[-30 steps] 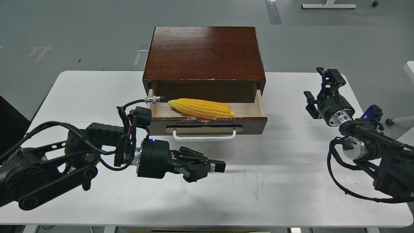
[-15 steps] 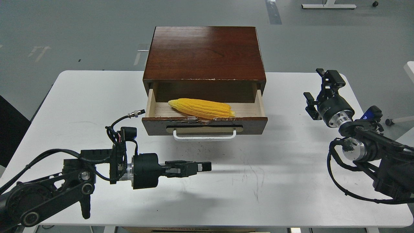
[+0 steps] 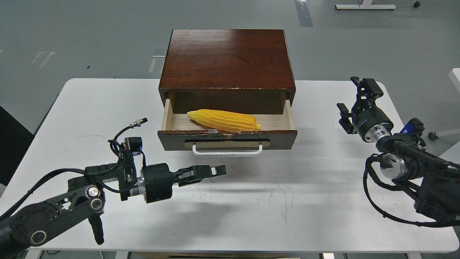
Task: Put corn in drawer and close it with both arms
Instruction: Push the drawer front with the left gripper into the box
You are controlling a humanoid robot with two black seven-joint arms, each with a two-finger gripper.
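The yellow corn (image 3: 223,120) lies across the pale floor of the open drawer (image 3: 227,139), whose dark front with the white bar handle (image 3: 227,151) faces me. My left gripper (image 3: 212,172) hovers low over the table, in front of and below the drawer's left front corner. It points right, holds nothing, and its fingers look slightly apart. My right gripper (image 3: 348,94) is open and empty, off to the right of the drawer, at about the height of the drawer's right side.
The drawer belongs to a dark brown wooden cabinet (image 3: 226,59) at the back middle of the white table (image 3: 273,201). A loose cable connector (image 3: 138,123) sticks up from my left wrist, near the drawer's left side.
My left gripper has moved leftward and lowered, closer to the drawer front, and rolled to a side-on pose. The corn, the drawer and the right arm have not moved.
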